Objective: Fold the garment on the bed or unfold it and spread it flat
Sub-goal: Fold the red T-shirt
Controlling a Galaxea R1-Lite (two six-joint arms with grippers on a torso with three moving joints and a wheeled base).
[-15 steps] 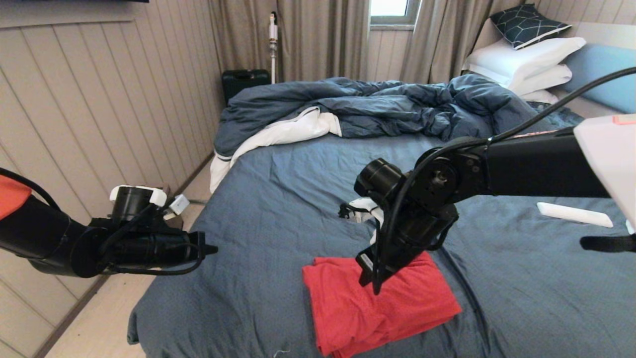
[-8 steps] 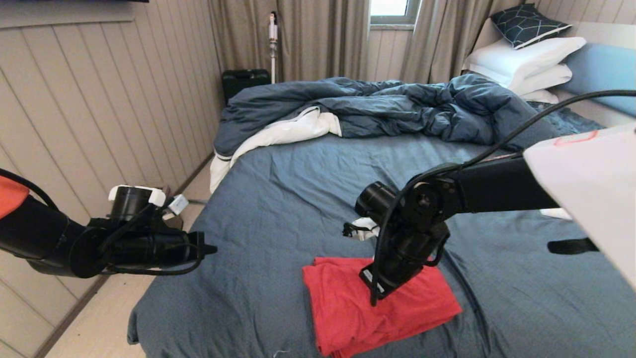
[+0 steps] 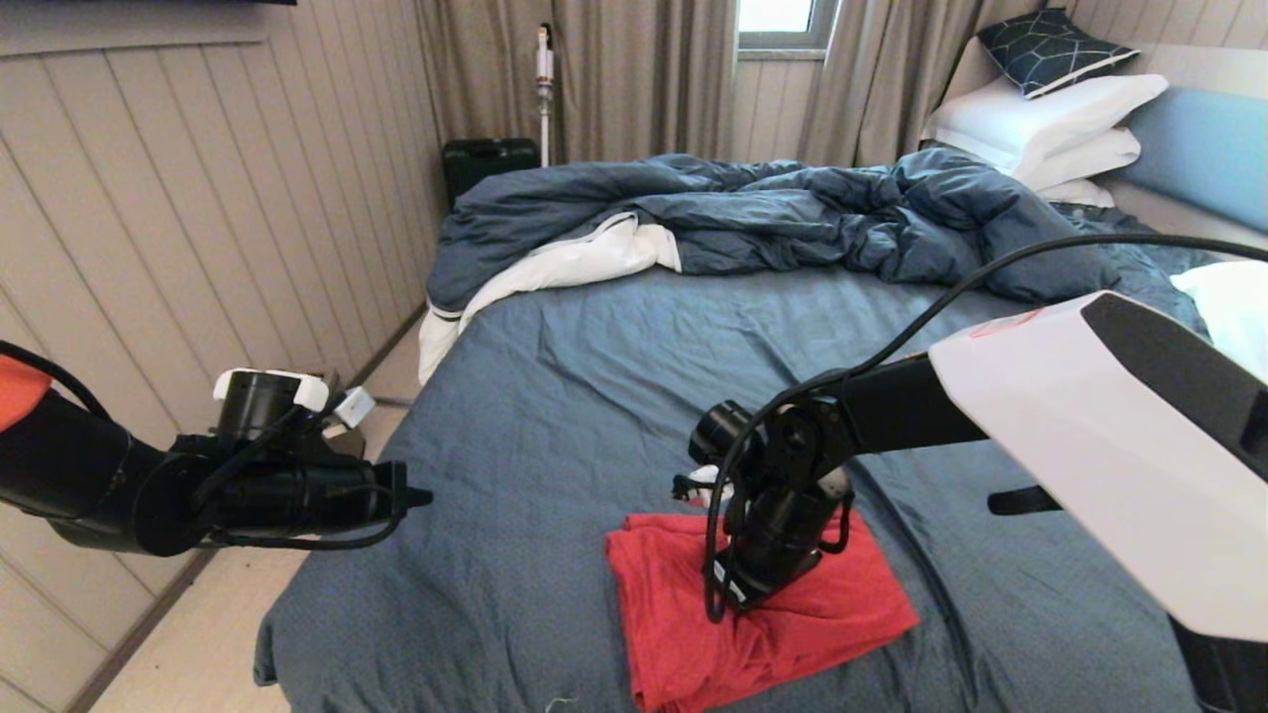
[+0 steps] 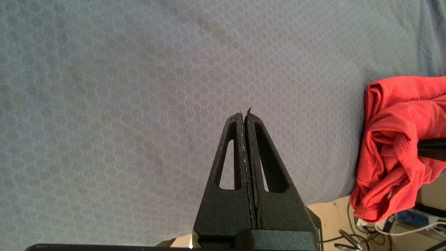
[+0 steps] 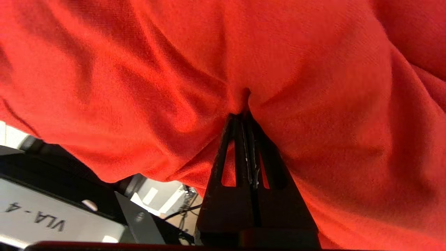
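Right gripper (image 5: 245, 116) angles down, fingers pressed into garment (image 3: 792, 619).

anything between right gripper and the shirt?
Nothing visible. The right gripper is shut and its tips press straight into the red shirt, denting the cloth. The left gripper is shut, off to the left above bare sheet, apart from the shirt.

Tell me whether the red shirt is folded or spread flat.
Folded: the garment lies as a compact, wrinkled bundle on the bed; the right gripper presses into it.
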